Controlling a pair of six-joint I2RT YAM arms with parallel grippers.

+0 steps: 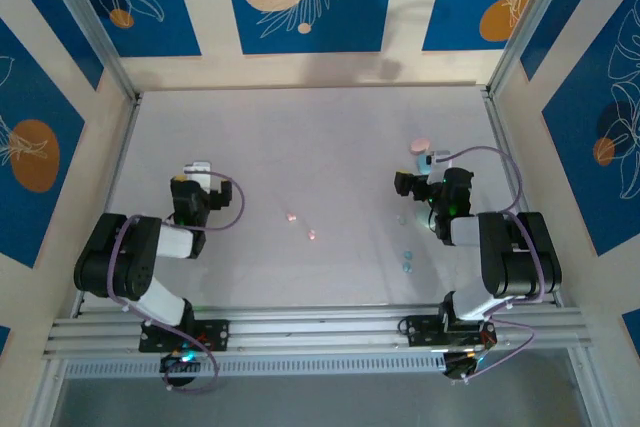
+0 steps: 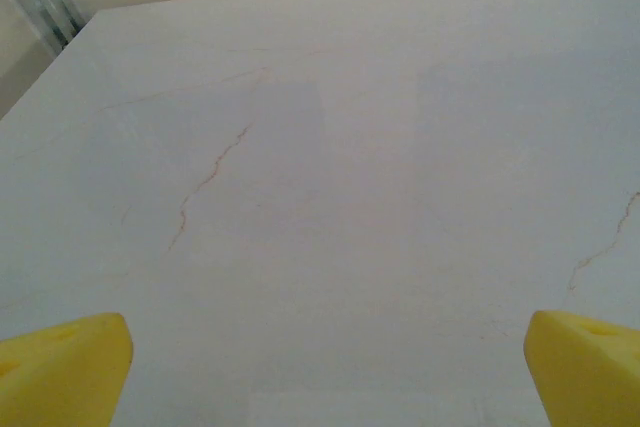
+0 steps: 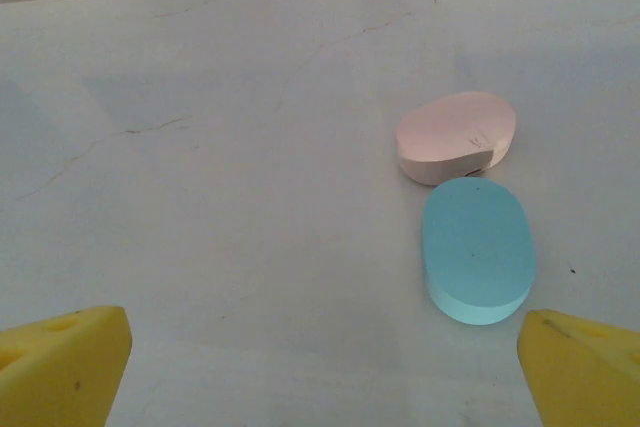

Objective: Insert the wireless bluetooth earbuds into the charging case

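Note:
Two pale pink earbuds point(image 1: 291, 217) point(image 1: 313, 234) lie on the table's middle, between the arms. Two teal earbuds point(image 1: 406, 261) lie close together near the right arm's base. A closed pink charging case point(image 3: 456, 135) point(image 1: 421, 145) and a closed blue case point(image 3: 478, 250) rest side by side, touching, just ahead of my right gripper point(image 3: 320, 372) point(image 1: 430, 162), toward its right finger. That gripper is open with nothing between its yellow fingertips point(image 3: 60, 362). My left gripper point(image 2: 325, 372) point(image 1: 200, 169) is open over bare table.
The white marbled table point(image 1: 300, 137) is bounded by a low rim and metal posts point(image 1: 90, 27) at the back corners. Patterned blue panels stand behind and at both sides. A rail point(image 1: 320, 327) with both arm bases runs along the near edge.

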